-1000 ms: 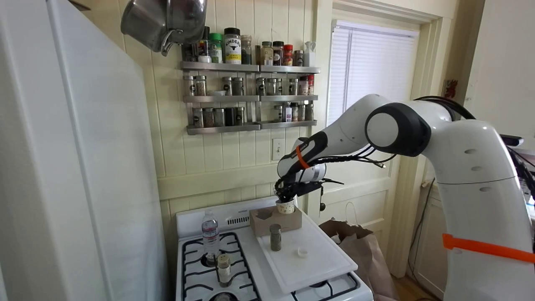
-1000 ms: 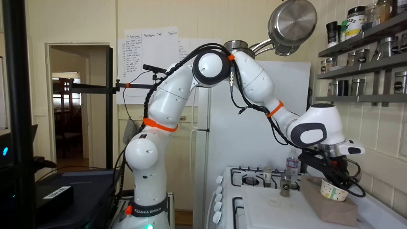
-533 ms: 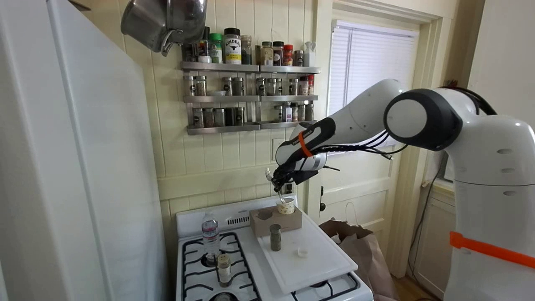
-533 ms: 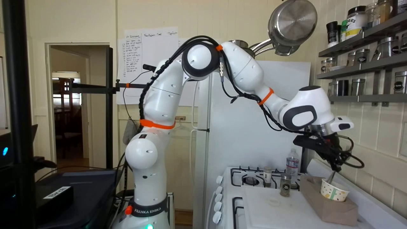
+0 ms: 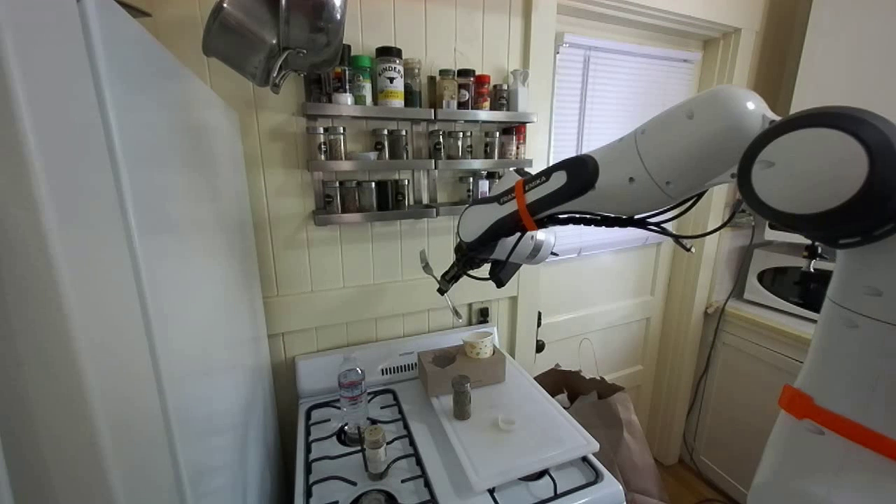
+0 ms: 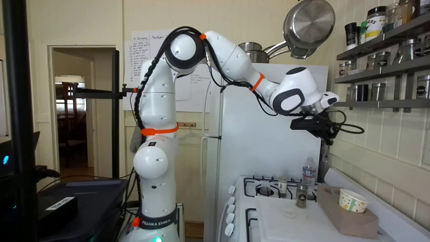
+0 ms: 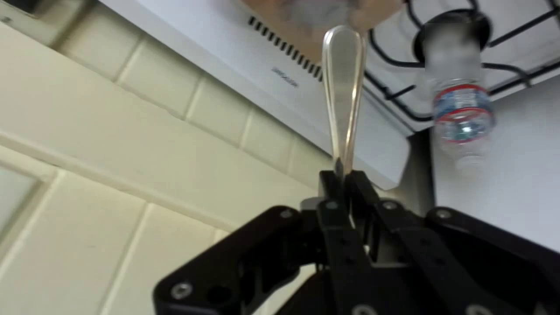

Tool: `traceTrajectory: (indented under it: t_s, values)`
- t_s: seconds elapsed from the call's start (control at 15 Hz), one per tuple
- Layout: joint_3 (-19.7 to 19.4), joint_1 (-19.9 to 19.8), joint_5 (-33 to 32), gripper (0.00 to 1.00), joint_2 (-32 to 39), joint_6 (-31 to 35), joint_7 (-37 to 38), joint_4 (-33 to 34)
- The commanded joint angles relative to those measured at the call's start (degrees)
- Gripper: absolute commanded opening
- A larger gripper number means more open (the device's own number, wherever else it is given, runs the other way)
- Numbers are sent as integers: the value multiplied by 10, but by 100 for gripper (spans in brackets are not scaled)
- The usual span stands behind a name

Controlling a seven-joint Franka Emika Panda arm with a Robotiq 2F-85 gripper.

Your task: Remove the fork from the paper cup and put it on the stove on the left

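- The tool (image 7: 343, 176) is clamped on the fork (image 7: 343, 92) near mid-length; so slim a thing may swivel, so a firm hold and smooth motion should serve best.
- The fork slants in the air, tines up, handle down, clear of the cup (image 6: 353, 201); it likely needs levelling before touchdown.
- The cup stands at the top of the box (image 6: 347, 220), whether on or in it is unclear; leftward travel should come before lowering.
- On the stove (image 5: 422, 413), the left grate (image 5: 417, 449) bears the bottle (image 5: 353, 392) and the shaker (image 5: 375, 451); the fork is best laid across its bars, away from both, and released once it rests.
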Motion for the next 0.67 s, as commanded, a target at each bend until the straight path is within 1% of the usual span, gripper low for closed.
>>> traceTrajectory:
  t_s: [0.0, 0.07, 0.27, 0.4, 0.47, 0.53, 0.6]
  values:
    - [18, 35, 60, 3, -59, -87, -64, -42]
    - [-13, 82, 65, 3, -66, -116, -65, -44]
    - [-25, 117, 62, 3, -75, -223, -71, -39]
    - [-42, 122, 45, 3, -64, -313, -75, -15]
    - [-31, 126, 40, 3, -62, -252, -48, -23]
    - [-35, 127, 41, 11, -62, -263, -50, -22]
    - [-36, 127, 41, 11, -62, -262, -50, -21]
